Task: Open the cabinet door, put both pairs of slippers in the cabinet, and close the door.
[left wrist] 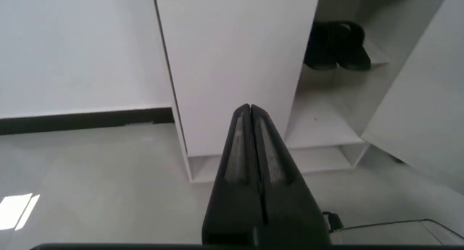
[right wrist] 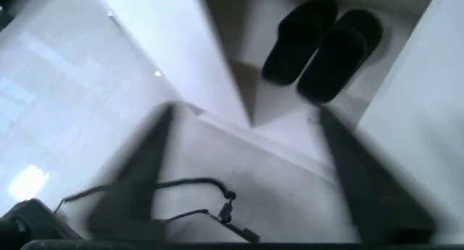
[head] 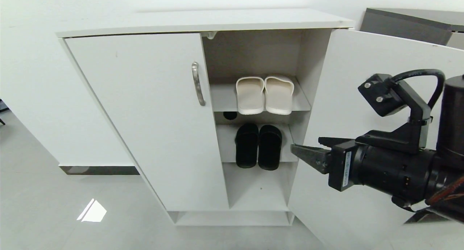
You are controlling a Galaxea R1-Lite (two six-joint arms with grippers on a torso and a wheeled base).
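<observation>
**A:** White flat-panel cabinet door (head: 362, 98): it stands swung wide, its inner face beside your right gripper (head: 306, 143). Where are the shoes?

**B:** Both pairs are inside. The cream moulded foam slippers (head: 264, 95) sit side by side on a shelf above and ahead of those jaws. The black soft slippers (head: 258, 145) are on the next shelf down, level with the jaw tips and just ahead of them. Both pairs point toes inward.

**A:** So the loading looks finished?

**B:** I'd judge so. The heels come right to the shelf fronts, so watch that they don't catch the panel.

**A:** And the jaws?

**B:** Your right jaws are spread and empty, hanging between the black pair and the open panel. Your left gripper (left wrist: 250, 114) has its jaws pressed together on nothing. It sits low, facing the shut left door (head: 145, 116), with the opening off to one side.

**A:** Next?

**B:** Only closing remains. You'd want the right jaws out of the doorway first, then round to the panel's outer face to push.
</observation>
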